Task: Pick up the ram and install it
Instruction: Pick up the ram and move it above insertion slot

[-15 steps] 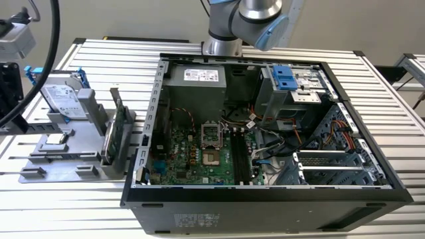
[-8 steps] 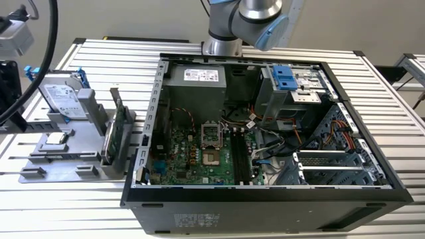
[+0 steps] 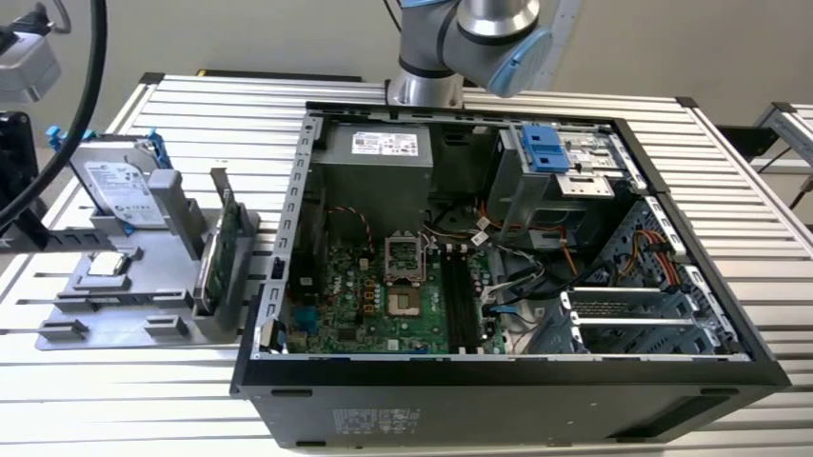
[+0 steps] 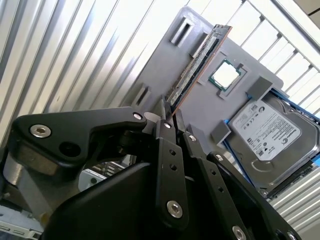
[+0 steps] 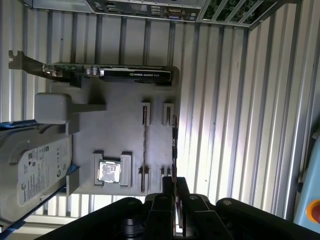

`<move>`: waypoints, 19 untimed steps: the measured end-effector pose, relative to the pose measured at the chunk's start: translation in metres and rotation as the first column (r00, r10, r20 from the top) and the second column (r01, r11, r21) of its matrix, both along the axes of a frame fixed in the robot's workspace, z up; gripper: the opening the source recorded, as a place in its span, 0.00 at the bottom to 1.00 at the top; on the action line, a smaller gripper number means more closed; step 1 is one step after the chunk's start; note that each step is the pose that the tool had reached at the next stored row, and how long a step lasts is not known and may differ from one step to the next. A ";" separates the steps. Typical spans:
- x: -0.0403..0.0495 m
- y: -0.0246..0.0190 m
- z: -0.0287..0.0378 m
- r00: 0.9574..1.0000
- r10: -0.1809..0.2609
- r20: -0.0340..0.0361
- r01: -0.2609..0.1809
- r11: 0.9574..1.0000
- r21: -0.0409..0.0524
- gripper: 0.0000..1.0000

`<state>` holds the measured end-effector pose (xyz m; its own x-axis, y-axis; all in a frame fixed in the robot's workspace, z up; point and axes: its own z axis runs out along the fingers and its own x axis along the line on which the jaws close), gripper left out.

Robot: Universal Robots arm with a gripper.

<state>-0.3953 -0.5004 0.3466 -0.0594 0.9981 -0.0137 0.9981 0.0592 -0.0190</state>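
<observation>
Black two-finger gripper [image 4: 171, 116] looks clamped on the near end of the long thin ram stick [image 4: 200, 65], which is held on edge above the grey plastic tray [image 5: 120, 125], on the side away from the silver hard drive [image 5: 35, 175], long axis straight out from the fingertips.

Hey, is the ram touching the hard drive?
Apart. In the first wrist view the ram is held above the gray tray, clear of the hard drive.
</observation>
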 end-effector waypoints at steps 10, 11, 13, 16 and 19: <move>-0.0004 0.0000 0.0054 1.000 0.000 0.000 0.000 1.000 0.000 0.00; -0.0005 0.0000 0.0059 1.000 0.000 0.000 0.000 1.000 0.000 0.00; -0.0006 0.0000 0.0068 1.000 0.000 0.000 0.000 1.000 0.000 0.00; -0.0007 0.0000 0.0084 1.000 0.000 0.000 0.000 1.000 0.000 0.00; -0.0007 0.0000 0.0100 1.000 0.000 0.000 0.000 1.000 0.000 0.00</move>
